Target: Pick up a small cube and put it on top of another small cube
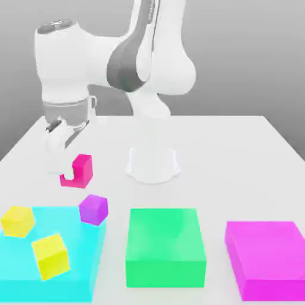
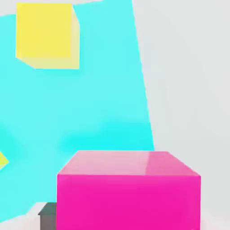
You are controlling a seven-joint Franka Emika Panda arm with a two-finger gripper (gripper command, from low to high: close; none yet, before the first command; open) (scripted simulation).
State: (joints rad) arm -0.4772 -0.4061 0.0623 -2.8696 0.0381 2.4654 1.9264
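Note:
The small hot-pink cube [image 1: 79, 169] is at the left of the white table, behind the cyan block. My gripper [image 1: 70, 173] reaches down onto it and is shut on it; one white finger [image 1: 56, 159] covers the cube's left part. In the hand view the hot-pink cube [image 2: 128, 193] looms close, with a dark fingertip [image 2: 47, 214] at its side. I cannot tell whether the cube touches the table. A small purple cube [image 1: 93, 209] sits on the cyan block's back corner, just in front of the held cube.
Two yellow cubes [image 1: 18, 221] [image 1: 50, 256] lie tilted on the flat cyan block [image 1: 80, 253]. A green block [image 1: 165, 247] and a large flat magenta block [image 1: 268, 259] line the front. The arm's white base [image 1: 152, 164] stands mid-table.

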